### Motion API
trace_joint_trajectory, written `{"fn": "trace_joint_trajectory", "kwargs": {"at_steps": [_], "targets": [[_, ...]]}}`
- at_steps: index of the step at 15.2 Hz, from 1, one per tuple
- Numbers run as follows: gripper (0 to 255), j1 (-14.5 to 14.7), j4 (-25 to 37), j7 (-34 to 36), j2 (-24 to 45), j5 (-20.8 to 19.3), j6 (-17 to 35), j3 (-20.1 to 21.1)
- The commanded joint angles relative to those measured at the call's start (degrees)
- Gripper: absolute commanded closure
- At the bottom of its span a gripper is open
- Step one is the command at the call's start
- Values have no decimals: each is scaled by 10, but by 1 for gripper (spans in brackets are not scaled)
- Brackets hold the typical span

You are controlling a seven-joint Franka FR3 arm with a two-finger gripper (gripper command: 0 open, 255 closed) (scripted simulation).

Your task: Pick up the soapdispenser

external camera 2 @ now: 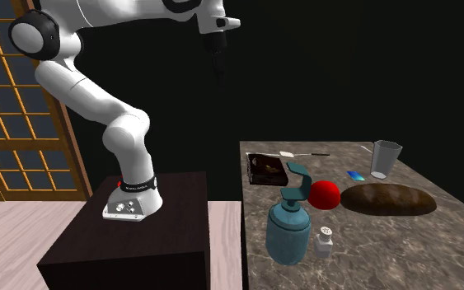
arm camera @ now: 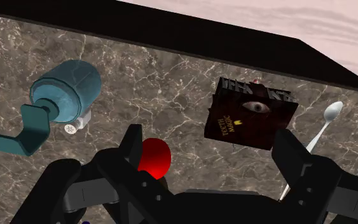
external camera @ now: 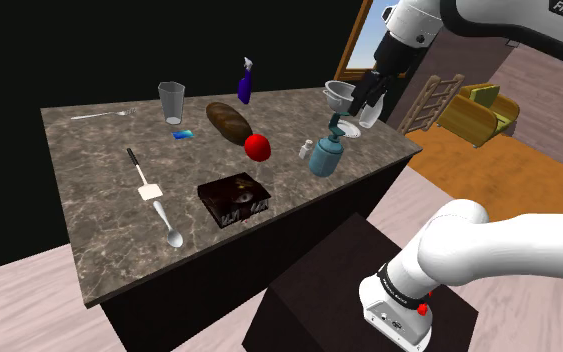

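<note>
I saw the tool poised above the dark, veined stone tabletop, its two black fingers spread wide with nothing between them. The teal soap dispenser, a round glossy bottle with a curved pump spout, stood upright near the tabletop's edge on the stand's side. A small white shaker stood just beside it. A clear tapered glass tumbler stood by the far edge, and a grey metal cup sat at the corner beyond the dispenser; I could not tell what either held. A smooth red apple lay mid-tabletop beside a brown oval loaf. A dark hardcover book with an eye on its cover and a silver spoon lay along the stand-side edge.
</note>
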Motion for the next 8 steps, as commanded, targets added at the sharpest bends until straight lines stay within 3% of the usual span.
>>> {"fn": "trace_joint_trajectory", "kwargs": {"at_steps": [1,8], "targets": [[0,0,0,0,0,0,0,0],[0,-27,-66,-55,24,-34,117,-70]]}}
